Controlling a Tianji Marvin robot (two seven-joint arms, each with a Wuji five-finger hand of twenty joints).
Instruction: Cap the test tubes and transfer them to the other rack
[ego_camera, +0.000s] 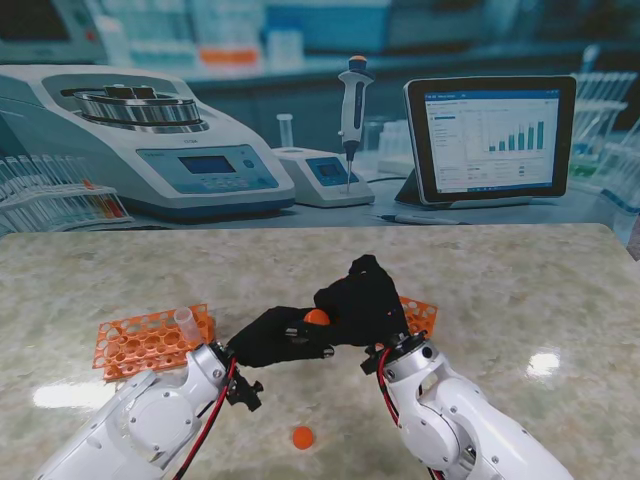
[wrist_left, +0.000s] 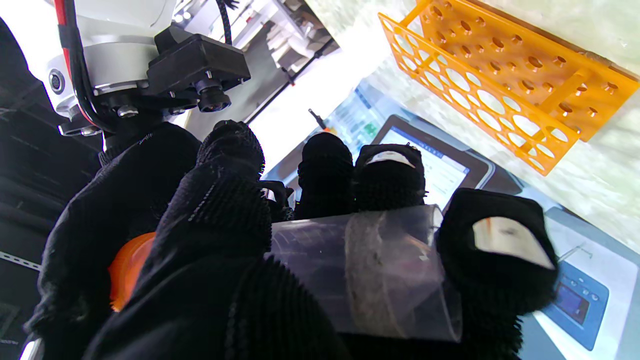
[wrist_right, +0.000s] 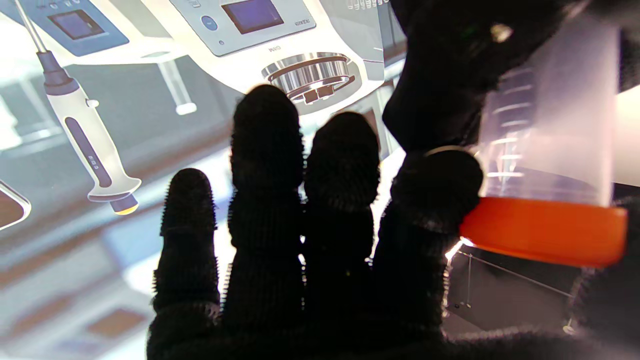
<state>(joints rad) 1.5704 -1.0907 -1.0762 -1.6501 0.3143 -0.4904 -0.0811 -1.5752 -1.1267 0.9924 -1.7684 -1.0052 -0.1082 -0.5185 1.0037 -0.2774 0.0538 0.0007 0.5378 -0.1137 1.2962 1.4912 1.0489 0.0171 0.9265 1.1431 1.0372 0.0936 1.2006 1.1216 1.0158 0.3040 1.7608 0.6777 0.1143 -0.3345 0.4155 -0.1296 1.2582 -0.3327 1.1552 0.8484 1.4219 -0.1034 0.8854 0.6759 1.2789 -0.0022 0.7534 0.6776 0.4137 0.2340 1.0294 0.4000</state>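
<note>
Marbled stone makes up the surface (ego_camera: 520, 290), with a printed lab backdrop standing behind it. On it lie two orange racks: the left rack (ego_camera: 140, 345) sits beside the left arm with one uncapped tube (ego_camera: 186, 322) standing at its far right corner, and the right rack (ego_camera: 420, 315) is mostly hidden behind the right hand, only its far corner showing. Between them, held up off the surface, the two black-gloved hands meet. The left hand (ego_camera: 275, 338) is wrapped around a clear test tube (wrist_left: 365, 270), holding it roughly level with its mouth toward the right hand. The right hand (ego_camera: 362, 300) pinches an orange cap (wrist_right: 545, 230) between thumb and forefinger; its other three fingers (wrist_right: 267, 150) stand free. In the right wrist view the cap sits at the mouth of the tube, though whether it is fully seated cannot be told. A spare orange cap (ego_camera: 302, 437) lies on the surface nearer to the robot, between the two arms.

The step in hand appears to be capping. To do it well, the left hand should likely keep the tube steady and aligned with the cap's axis while the right hand presses or twists squarely, avoiding a cocked fit, before carrying the tube to the right rack.
</note>
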